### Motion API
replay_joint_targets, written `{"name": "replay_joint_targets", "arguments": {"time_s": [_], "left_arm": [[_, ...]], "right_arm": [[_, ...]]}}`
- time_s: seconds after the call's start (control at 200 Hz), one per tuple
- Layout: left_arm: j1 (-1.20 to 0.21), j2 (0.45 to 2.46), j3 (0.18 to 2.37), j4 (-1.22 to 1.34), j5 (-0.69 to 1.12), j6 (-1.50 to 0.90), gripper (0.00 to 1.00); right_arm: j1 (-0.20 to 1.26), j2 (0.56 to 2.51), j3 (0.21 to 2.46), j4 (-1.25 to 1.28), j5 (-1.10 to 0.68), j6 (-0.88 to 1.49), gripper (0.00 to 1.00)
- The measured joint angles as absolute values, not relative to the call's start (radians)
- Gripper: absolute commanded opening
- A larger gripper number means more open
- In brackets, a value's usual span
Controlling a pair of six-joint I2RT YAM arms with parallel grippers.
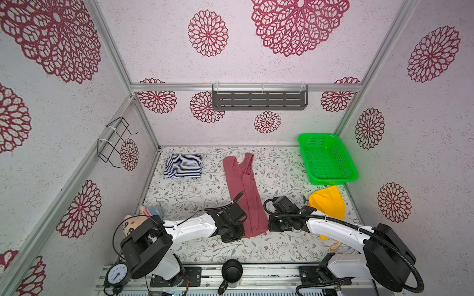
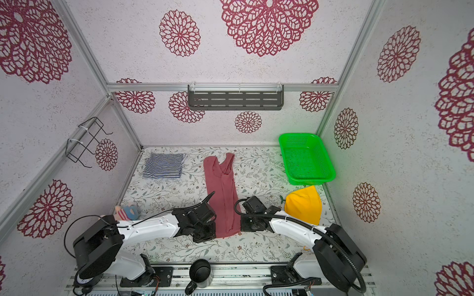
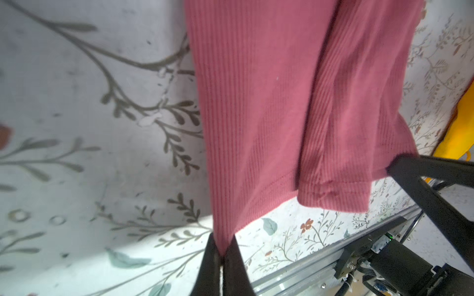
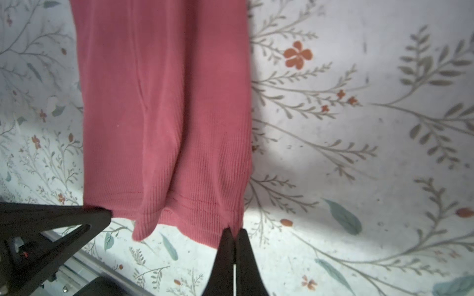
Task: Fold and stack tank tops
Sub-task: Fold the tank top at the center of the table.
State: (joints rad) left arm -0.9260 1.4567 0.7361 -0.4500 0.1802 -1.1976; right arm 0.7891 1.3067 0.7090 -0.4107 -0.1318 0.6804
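Maroon tank top (image 1: 241, 189) lies mid-counter as a long narrow strip, doubled lengthwise. Straps point at the back wall, hem at the arm bases.

Left end effector (image 3: 223, 252) is clenched on the hem corner on its own side. The left wrist view shows ribbed fabric pinched between the closed fingers. Right end effector (image 4: 234, 230) is clenched on the opposite hem corner, same pinch in the right wrist view. Each wrist view also catches the other arm's tip at the far corner. I can't tell whether the hem is off the counter (image 1: 277, 179) or flat on it.

Everything else, placed off the maroon top:
- Striped tank top (image 1: 183, 166) is already a folded square on the left-arm side, level with the straps and well apart.
- Green basket (image 1: 333, 181) sits on the right-arm side towards the back corner, also well apart.
- Yellow cloth (image 1: 327, 202) is bunched on the right-arm side, level with the lower half and nearer the bases than the basket. The right arm partly covers it.
- Plush toy (image 1: 133, 221) is on the left-arm side at the counter edge, behind the left arm.
- Black mug (image 1: 232, 271) stands on the base rail straight past the hem.
- Alarm clock (image 1: 116, 275) is on the same rail, far to the left-arm side.
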Motion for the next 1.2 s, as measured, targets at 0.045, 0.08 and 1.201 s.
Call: {"name": "replay_joint_targets", "arguments": {"time_s": [0.045,0.08,1.201], "left_arm": [[-0.919,1.435,0.736,-0.461,0.17,-1.196,0.0],[-0.909,1.42,0.738,-0.469,0.165,-1.192,0.0],[-0.45,1.803,1.216,-0.482,0.232,-0.795,0.0]], "right_arm": [[0.798,1.307,0.741,-0.432,-0.124,0.672,0.0],[0.799,1.307,0.768,-0.449,-0.114,0.664,0.0],[0.56,1.916,1.45,-0.493,-0.094,0.329,0.0]]}}
